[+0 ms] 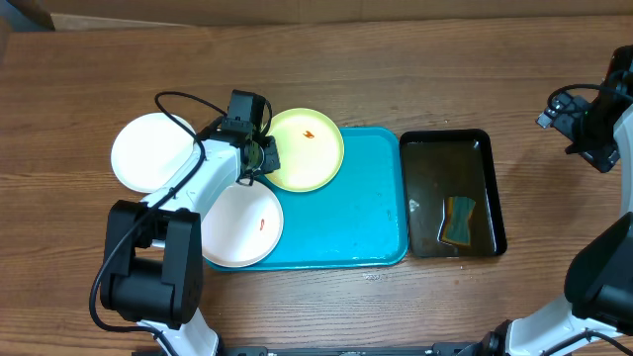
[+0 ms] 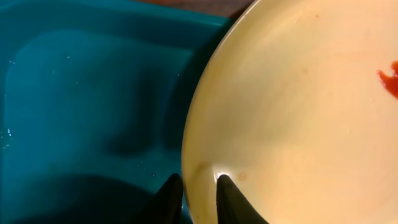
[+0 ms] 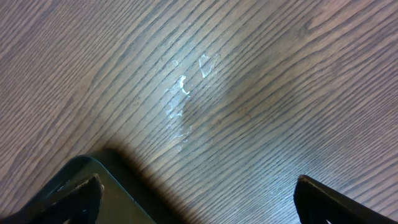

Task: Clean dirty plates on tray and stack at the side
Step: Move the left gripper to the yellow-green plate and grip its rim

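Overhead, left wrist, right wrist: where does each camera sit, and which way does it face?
Overhead: above the wooden table, facing straight down; the left arm and right arm show.
Left wrist: on the left arm, facing down at the yellow-green rimmed round plate over the turquoise plastic tray; own jaws astride the rim.
Right wrist: on the right arm, facing down at bare wood; own jaws wide apart.
Shared: overhead and left wrist both show that plate and tray.
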You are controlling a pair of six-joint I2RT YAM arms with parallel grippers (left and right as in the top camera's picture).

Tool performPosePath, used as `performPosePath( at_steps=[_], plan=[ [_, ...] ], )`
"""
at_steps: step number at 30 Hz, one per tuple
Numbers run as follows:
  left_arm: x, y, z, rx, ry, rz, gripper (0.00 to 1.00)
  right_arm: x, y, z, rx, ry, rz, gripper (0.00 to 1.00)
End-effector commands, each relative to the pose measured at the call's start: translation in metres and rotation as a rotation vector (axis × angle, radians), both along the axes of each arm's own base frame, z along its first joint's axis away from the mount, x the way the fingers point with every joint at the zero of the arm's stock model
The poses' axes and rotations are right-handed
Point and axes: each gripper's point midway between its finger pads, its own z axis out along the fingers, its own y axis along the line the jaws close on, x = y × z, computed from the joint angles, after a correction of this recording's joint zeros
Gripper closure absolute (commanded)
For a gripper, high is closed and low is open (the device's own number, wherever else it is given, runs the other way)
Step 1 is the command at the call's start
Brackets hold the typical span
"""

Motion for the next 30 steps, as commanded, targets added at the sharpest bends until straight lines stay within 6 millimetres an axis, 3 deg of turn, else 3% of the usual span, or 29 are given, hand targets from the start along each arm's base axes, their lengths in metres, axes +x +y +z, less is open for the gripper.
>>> performPosePath(
  at_steps=[1, 8, 13, 16, 30],
  plan=[
    [-0.006, 0.004, -0.005, 0.007, 0.01, 0.024, 0.8, 0.001, 0.0, -0.002, -0.004, 0.005, -0.004, 0.0],
    [-0.007, -0.008, -0.006, -0.056, 0.023, -0.001, 0.96, 0.001, 0.0, -0.002, -0.004, 0.005, -0.004, 0.0],
    [-0.009, -0.044, 0.006, -0.241, 0.037, -0.103, 0.96, 0.001, -0.001, -0.002, -0.004, 0.005, -0.004, 0.0],
    [-0.015, -0.055, 0.009, -0.306, 0.062, -0.128, 0.96, 0.001, -0.001, -0.002, -0.004, 0.005, -0.004, 0.0],
    [-0.055, -0.075, 0.0, -0.275, 0.196, -0.219, 0.96, 0.001, 0.0, -0.002, -0.004, 0.005, -0.004, 0.0]
  ],
)
